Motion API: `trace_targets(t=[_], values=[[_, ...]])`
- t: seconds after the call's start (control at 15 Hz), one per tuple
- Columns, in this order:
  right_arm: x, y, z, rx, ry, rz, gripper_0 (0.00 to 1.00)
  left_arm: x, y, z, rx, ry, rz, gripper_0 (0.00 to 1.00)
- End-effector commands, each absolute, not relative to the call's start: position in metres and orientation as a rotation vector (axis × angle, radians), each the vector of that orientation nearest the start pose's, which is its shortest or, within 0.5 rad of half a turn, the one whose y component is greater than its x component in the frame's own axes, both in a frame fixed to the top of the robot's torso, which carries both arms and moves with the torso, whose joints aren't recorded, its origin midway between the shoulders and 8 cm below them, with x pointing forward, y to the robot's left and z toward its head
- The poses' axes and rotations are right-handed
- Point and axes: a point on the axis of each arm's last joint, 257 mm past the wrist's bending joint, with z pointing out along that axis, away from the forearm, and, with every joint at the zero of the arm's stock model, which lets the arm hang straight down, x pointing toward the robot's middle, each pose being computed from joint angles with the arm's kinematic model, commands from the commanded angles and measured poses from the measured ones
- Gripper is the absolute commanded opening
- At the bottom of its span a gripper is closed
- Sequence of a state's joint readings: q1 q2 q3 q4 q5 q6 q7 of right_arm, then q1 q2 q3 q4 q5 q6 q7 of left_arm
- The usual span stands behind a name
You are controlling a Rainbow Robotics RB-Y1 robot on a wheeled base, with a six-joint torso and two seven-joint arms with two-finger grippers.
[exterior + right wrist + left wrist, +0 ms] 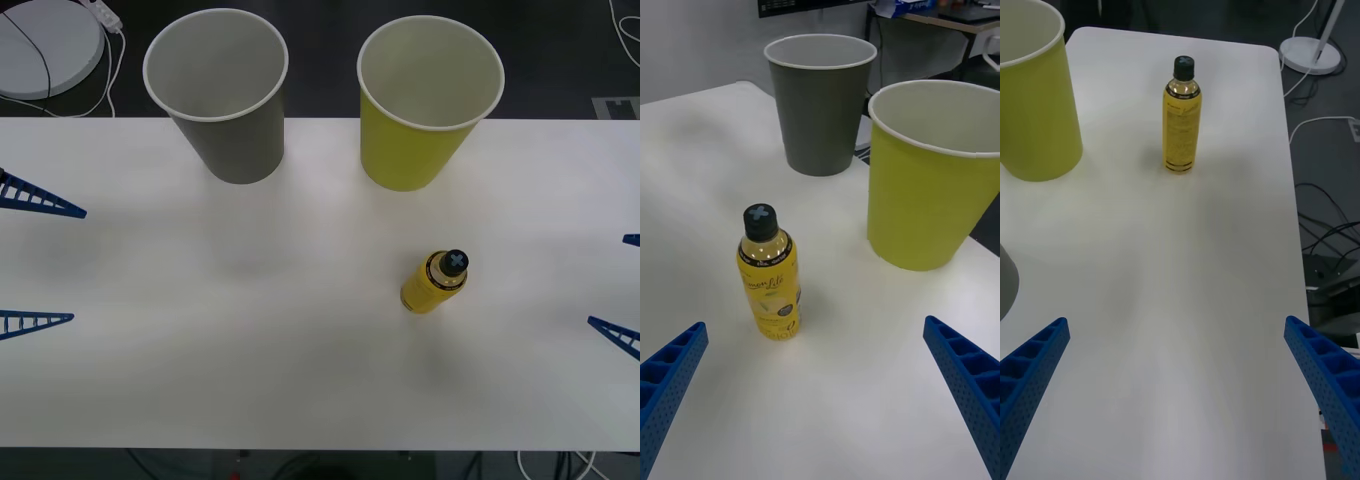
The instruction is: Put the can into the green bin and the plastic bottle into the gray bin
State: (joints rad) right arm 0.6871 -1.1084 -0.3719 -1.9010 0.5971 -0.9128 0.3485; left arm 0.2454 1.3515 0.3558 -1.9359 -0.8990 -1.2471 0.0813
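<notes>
- Take the plastic bottle [436, 281] as your landmark: it stands upright on the white worktop [250, 330], black cap on, touched by nothing.
- Just beyond the bottle, toward the far edge, you have the green bin [425, 110], upright and open (its white inside looks bare from the front view).
- To the left of that bin, well apart from the bottle, stands the gray bin [222, 95], also upright, with a gap between the two cups.
- Your right gripper [625, 290] hovers to the right of the bottle at the worktop's edge, jaws spread wide, holding nothing.
- Your left gripper [35, 260] waits far to the left of the bottle, nearer the gray bin's side, jaws likewise wide and bare.
- In the right wrist view the bottle [769, 274] sits between the two blue fingers [670, 375] but ahead of them, not touching.
</notes>
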Motion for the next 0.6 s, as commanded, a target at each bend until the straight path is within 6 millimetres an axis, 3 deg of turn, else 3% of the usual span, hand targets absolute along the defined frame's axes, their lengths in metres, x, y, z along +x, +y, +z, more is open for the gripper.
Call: trace_targets(t=[0.07,0.6], values=[[0.307,-0.34,-0.15,-0.995,1.576,0.365,1.0,0.32,0.274,-0.078,1.618,1.523,-0.454,1.0],[0.312,-0.335,-0.189,-0.979,1.565,0.387,1.0,0.32,0.274,-0.078,1.618,1.523,-0.454,1.0]])
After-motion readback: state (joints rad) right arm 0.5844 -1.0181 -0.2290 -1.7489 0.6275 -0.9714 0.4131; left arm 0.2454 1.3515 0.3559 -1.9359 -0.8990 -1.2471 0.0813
